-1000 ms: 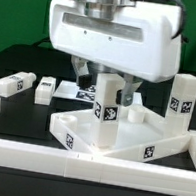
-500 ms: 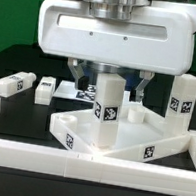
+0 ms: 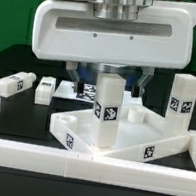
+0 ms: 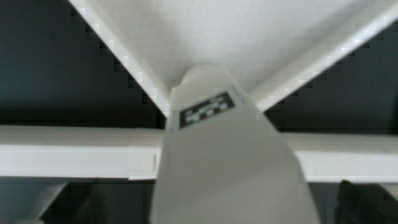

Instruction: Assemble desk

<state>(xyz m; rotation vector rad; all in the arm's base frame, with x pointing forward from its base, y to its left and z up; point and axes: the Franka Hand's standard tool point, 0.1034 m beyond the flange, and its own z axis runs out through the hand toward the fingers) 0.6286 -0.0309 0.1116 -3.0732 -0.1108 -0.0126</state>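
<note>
The exterior view's upper edge cuts off the top of the gripper (image 3: 110,86), and the upright leg (image 3: 106,112) hides the middle part of the marker board (image 3: 89,88) from you; what shows of it is too small to read. In your wrist view everything is blurred: the leg (image 4: 214,150) runs out of frame, and you cannot tell what the white bands (image 4: 71,150) belong to.

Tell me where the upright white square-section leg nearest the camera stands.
Exterior view, centre: the white square-section leg stands upright at the near corner of the white plastic tray-like tabletop, beneath the end effector.
</note>
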